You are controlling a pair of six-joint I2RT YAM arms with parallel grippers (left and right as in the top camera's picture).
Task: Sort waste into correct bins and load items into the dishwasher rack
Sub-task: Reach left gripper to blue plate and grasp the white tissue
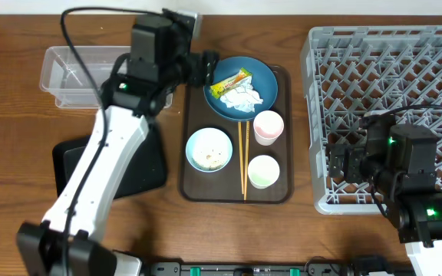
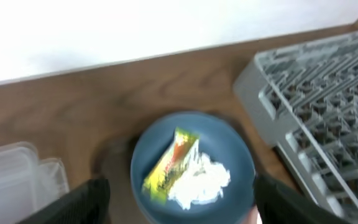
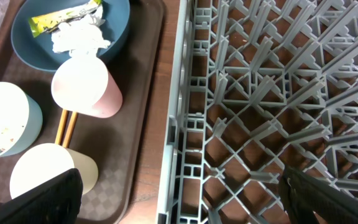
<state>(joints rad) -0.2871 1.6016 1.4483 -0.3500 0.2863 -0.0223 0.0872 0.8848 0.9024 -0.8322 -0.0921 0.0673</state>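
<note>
The blue plate [image 1: 241, 88] sits at the back of the brown tray and holds the yellow-green wrapper [image 1: 230, 82] and the crumpled tissue [image 1: 245, 98]. My left gripper [image 1: 198, 67] is open and empty above the plate's left rim. In the left wrist view the plate [image 2: 229, 155], wrapper [image 2: 169, 165] and tissue [image 2: 201, 180] lie between its fingers [image 2: 182, 208]. The pink cup [image 1: 268, 126], white cup [image 1: 263, 171], chopsticks [image 1: 243, 161] and bowl [image 1: 209, 149] with rice scraps [image 1: 209, 159] stand on the tray. My right gripper [image 1: 344, 165] is open and empty over the rack's [image 1: 390, 84] left edge.
The brown tray [image 1: 282, 192] lies in the middle. The clear tub [image 1: 75, 73] stands at the back left, and the black tray [image 1: 129, 172] lies in front of it, partly under my left arm. The right wrist view shows the pink cup [image 3: 86, 87] and the rack wall [image 3: 179, 143].
</note>
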